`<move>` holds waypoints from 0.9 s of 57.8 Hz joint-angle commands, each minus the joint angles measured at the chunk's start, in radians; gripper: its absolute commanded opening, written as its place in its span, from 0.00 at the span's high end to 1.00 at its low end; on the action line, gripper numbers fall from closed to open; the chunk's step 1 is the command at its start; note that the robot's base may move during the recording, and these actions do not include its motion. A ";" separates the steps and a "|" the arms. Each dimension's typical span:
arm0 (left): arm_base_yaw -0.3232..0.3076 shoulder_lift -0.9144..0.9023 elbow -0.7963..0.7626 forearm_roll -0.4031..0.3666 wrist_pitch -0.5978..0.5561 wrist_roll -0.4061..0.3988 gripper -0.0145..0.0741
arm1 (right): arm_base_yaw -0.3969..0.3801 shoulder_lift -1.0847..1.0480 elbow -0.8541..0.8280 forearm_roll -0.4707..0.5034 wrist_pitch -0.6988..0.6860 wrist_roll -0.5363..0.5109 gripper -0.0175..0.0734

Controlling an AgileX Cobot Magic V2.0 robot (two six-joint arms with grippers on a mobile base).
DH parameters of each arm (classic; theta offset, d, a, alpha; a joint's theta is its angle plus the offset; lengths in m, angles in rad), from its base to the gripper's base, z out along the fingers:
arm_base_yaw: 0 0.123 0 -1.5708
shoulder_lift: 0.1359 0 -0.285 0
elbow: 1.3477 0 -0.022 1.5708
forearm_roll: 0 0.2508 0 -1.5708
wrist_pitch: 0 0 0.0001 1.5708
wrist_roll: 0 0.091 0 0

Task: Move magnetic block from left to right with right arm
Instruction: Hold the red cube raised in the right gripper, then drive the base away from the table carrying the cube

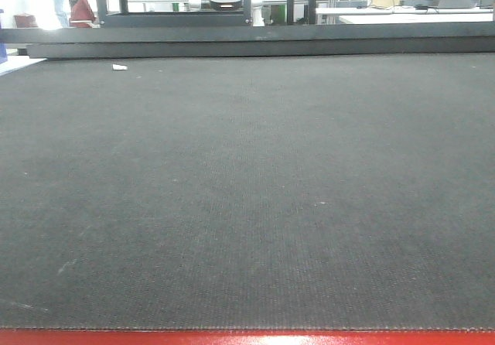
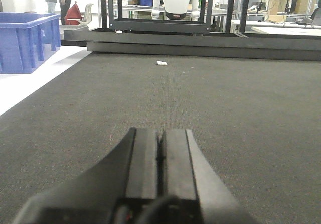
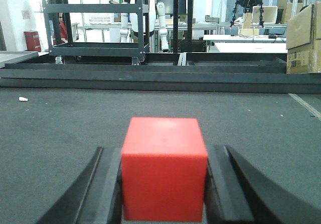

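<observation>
- The magnetic block (image 3: pixel 164 169) is seen only in the right wrist view, pinched between the right fingers (image 3: pixel 108 186), with one dark pad against each side face.
- Whether it rests on the worktop or is lifted cannot be told, as its underside is cut off.
- The left fingers (image 2: pixel 143 158) are pressed together, with nothing between them.
- The grasp is judged done; the carry to the right side and the release are judged left.
- Neither block nor arm is shown in the front view, so its place between the worktop's edges cannot be fixed.
</observation>
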 commanded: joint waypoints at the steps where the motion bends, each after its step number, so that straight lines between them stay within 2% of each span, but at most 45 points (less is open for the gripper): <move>1: 0.000 -0.010 0.009 -0.005 -0.087 -0.006 0.97 | -0.008 0.009 -0.028 -0.002 -0.084 -0.011 0.45; 52: 0.000 -0.010 0.009 -0.005 -0.087 -0.006 0.97 | -0.008 0.009 -0.028 -0.002 -0.084 -0.011 0.45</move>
